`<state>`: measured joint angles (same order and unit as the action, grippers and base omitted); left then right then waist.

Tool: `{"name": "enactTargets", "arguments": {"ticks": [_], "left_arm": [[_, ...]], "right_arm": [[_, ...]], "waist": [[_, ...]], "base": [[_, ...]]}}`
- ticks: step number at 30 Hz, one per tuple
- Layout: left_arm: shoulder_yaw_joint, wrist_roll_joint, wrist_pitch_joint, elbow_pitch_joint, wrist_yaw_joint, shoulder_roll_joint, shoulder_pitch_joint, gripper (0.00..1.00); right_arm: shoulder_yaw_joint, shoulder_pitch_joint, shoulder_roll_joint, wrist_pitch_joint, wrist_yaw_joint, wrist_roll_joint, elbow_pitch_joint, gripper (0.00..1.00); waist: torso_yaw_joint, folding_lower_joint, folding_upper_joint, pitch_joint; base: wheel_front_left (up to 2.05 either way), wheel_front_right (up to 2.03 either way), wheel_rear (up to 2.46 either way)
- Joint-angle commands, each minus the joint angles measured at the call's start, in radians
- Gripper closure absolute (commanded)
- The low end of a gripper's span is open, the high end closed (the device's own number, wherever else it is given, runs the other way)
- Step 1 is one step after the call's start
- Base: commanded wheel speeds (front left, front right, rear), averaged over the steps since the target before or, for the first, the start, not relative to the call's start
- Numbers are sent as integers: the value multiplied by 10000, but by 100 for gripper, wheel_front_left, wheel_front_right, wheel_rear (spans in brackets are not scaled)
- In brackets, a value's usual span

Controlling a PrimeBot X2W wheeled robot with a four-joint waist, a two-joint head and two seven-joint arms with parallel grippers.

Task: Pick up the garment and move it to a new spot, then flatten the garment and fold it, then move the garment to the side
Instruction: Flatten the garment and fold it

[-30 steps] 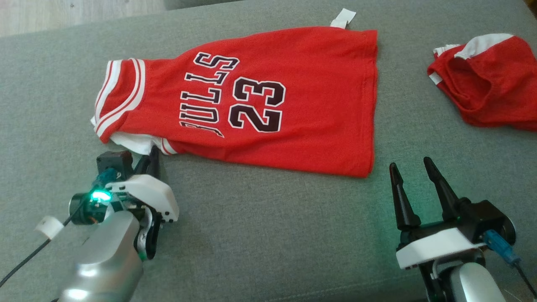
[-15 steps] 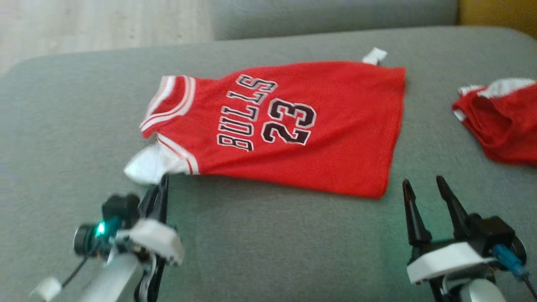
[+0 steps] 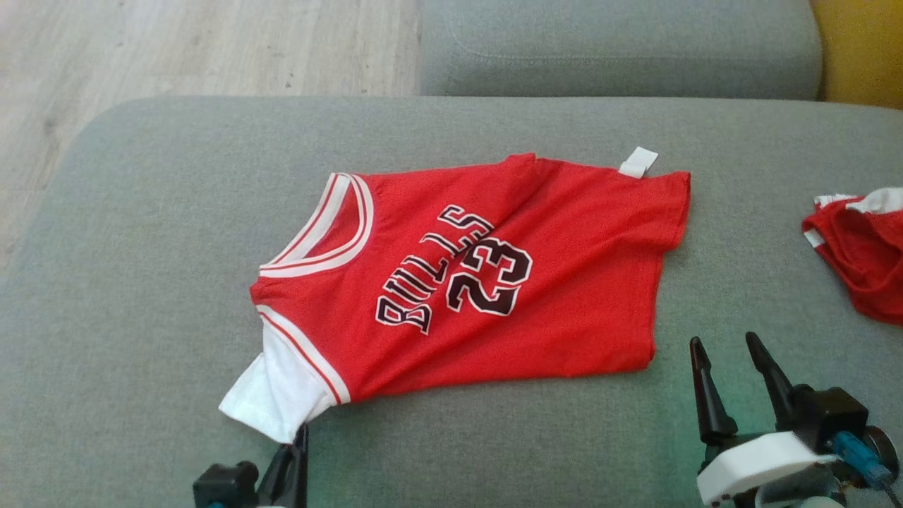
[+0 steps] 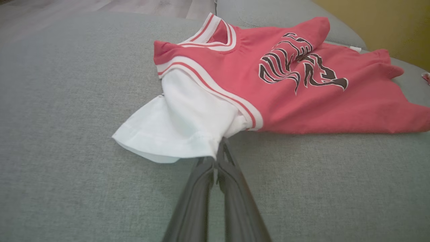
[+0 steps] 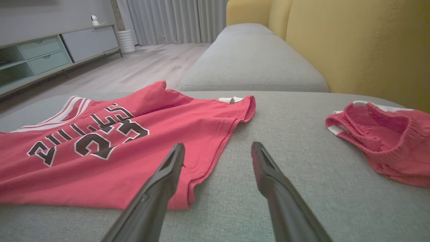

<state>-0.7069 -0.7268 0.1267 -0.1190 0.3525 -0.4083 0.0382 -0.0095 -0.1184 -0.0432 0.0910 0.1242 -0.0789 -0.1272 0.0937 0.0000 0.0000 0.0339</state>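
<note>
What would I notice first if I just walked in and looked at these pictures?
A bright red BULLS 23 jersey lies spread in the middle of the grey cushion. The left gripper has its fingers shut on the jersey's white sleeve at the near corner. Another red garment sits crumpled at the right.

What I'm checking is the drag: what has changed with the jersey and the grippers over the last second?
The left gripper, shut on the jersey's white sleeve throughout, has dragged it toward the robot; the jersey has swung round and buckled into a ridge. The right gripper stayed open, touching nothing; the second red garment looks unmoved.
</note>
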Motion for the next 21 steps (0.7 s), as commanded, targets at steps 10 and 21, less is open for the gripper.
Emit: {"name": "enactTargets", "arguments": {"ticks": [10, 21], "left_arm": [[626, 265, 801, 77, 126, 74, -1052, 0], [788, 736, 996, 1402, 637, -178, -1042, 0]], "right_arm": [[128, 473, -70, -294, 65, 112, 108, 0], [-257, 1466, -70, -1676, 65, 637, 10, 0]], "waist": [[-14, 0, 0, -163], [335, 0, 0, -284]], "base": [[0, 0, 0], [0, 0, 0]]}}
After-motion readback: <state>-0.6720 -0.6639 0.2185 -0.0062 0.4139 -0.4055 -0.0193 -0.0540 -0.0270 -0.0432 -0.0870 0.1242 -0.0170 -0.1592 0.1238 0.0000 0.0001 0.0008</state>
